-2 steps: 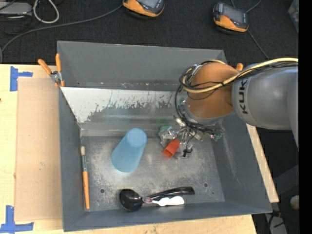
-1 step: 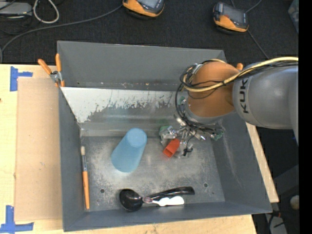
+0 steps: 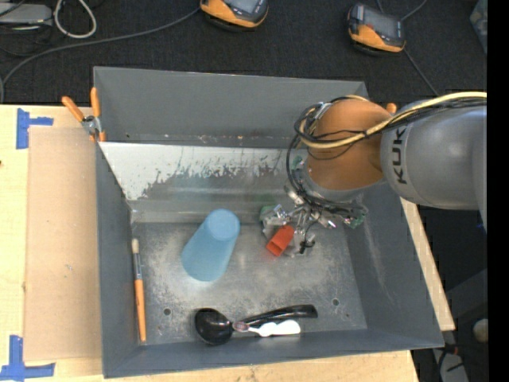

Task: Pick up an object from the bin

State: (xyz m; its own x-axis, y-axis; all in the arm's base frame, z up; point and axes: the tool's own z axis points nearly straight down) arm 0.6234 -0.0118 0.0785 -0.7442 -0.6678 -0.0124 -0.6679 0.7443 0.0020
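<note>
The big grey bin (image 3: pixel 386 285) fills the middle of the frame; its floor is scratched and dusty, and its back wall slopes up toward the top of the frame.

The grey arm (image 3: pixel 441 157) comes in from the right side; a round orange cover (image 3: pixel 346 146) sits on its end, with cables looped round it, over the upper right part of the bin.

The gripper (image 3: pixel 301 229) hangs below the orange cover, down near the floor, a little right of the middle of the bin; it is a tangle of small metal parts and wires, and I cannot tell how far open it is, or if it has hold of anything.

A light blue cup (image 3: pixel 211 244) lies on its side left of the middle of the bin, well apart from the gripper.

A black spoon (image 3: pixel 213 325) with a round bowl lies near the bottom edge of the bin, its handle pointing right; a small white piece (image 3: pixel 280 329) lies right against that handle.

A thin orange stick (image 3: pixel 139 297) lies along the left wall, going up and down the frame.

A little red block (image 3: pixel 277 243) is the thing nearest the gripper; it lies tilted on the floor, just at the lower left of the gripper, touching it or almost touching it.
</note>
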